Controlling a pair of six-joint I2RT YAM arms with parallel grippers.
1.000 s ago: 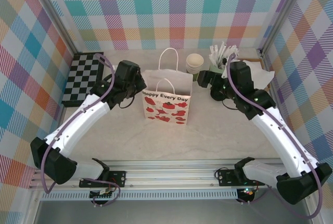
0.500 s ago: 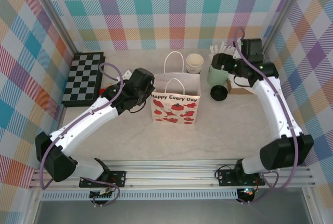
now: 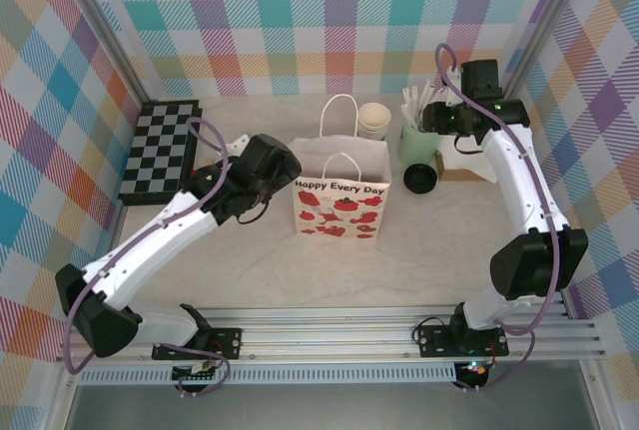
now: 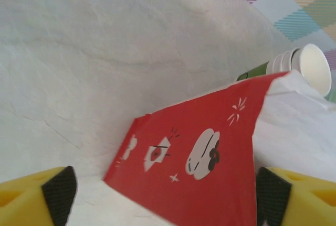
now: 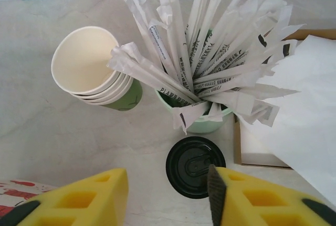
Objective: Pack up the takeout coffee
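The pale marbled bench (image 3: 250,260) carries at its middle a white paper carrier bag printed with red figures and "Happy Every Day" (image 3: 339,206), upright with its mouth open. The left gripper (image 4: 163,197) sits at the bag's left side, its yellow fingers spread wide with the red side panel between them, not pinched. Behind the bag's right corner stand a pale green holder bristling with white paper-wrapped sticks (image 5: 202,125) and, just beside it, a stack of lidless cream-rimmed paper cups (image 5: 94,71). The task's thing, a round black plastic lid (image 5: 195,166), lies on the bench just in front of the holder, to the right of the bag and apart from it. The right gripper (image 5: 168,197) hangs above it, fingers half open and empty. The risks, as I judge them: coming down this close to the holder could snag the sticks or tip the stack. The unsupported bag may fold when the lid goes in.
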